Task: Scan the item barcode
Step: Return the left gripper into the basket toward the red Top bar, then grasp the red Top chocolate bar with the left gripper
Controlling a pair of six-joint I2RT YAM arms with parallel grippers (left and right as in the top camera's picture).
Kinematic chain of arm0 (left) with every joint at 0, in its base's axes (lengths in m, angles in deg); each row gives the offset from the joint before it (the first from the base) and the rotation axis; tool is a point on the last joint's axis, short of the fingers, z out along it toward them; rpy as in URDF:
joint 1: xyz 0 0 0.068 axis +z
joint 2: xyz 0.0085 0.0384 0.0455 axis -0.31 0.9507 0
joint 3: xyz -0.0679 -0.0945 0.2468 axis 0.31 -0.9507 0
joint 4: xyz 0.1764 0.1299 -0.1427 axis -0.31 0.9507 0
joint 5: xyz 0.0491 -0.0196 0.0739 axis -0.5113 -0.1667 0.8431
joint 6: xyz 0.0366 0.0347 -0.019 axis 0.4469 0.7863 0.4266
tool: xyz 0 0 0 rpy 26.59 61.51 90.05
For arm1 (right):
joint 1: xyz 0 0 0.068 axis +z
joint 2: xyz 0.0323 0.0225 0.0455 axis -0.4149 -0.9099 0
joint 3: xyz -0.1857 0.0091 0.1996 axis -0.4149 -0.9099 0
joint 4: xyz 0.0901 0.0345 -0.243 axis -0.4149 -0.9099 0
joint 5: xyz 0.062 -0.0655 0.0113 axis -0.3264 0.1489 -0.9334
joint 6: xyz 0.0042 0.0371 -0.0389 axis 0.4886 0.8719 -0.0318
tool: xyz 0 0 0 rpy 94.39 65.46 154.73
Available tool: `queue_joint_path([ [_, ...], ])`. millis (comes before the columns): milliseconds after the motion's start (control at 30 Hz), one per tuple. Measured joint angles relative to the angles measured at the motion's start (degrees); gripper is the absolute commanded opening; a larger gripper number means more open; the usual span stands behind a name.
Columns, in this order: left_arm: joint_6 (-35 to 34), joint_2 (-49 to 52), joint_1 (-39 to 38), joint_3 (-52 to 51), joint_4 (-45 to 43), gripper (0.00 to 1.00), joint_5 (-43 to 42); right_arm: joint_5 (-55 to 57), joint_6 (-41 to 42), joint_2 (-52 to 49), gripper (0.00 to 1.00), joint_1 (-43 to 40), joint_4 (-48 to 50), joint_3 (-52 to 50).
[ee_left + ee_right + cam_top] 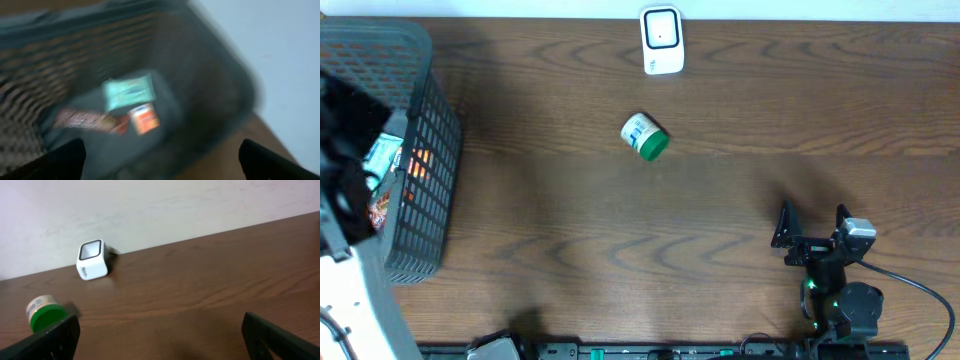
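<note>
Find right gripper (813, 214) spread wide, empty, low over table (570, 250). Ahead and off to its left, well apart, see jar (644, 137) on its side, green lid (47, 317) turned toward gripper. Probably light, rigid and round, so apt to roll: best pinched across the body behind the lid, keeping label clear. Beyond jar, spot scanner (661, 40). Far left, find left gripper (165, 160) likewise wide and empty above basket (420, 60).

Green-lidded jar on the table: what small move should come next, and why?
Probably ease the right gripper toward the green-lidded jar: it lies on its side, untouched, near the scanner, and that gripper is open and empty, while the left gripper hangs open over the basket.
</note>
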Motion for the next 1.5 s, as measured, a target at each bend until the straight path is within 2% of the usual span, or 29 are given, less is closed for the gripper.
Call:
queue_joint_path([
  [133,-7.3,3.4,6.4,0.0,1.8,0.98,-0.3,0.0,0.0,0.0,0.99,0.0,0.0,0.0],
  [267,-12.7,8.0,9.2,-0.2,1.9,0.98,-0.5,0.0,0.0,0.0,0.99,0.0,0.0,0.0],
  [467,-15.1,15.5,9.3,-0.4,4.2,0.98,-0.9,0.0,0.0,0.0,0.99,0.0,0.0,0.0],
  [867,-28.8,35.1,9.3,-0.7,4.9,0.98,-0.9,0.0,0.0,0.0,0.99,0.0,0.0,0.0],
  [1200,-34.4,44.8,10.5,-0.7,6.3,0.98,-0.9,0.0,0.0,0.0,0.99,0.0,0.0,0.0],
  [1500,-35.8,46.2,14.6,-2.1,6.4,0.98,-0.9,0.0,0.0,0.0,0.99,0.0,0.0,0.0],
])
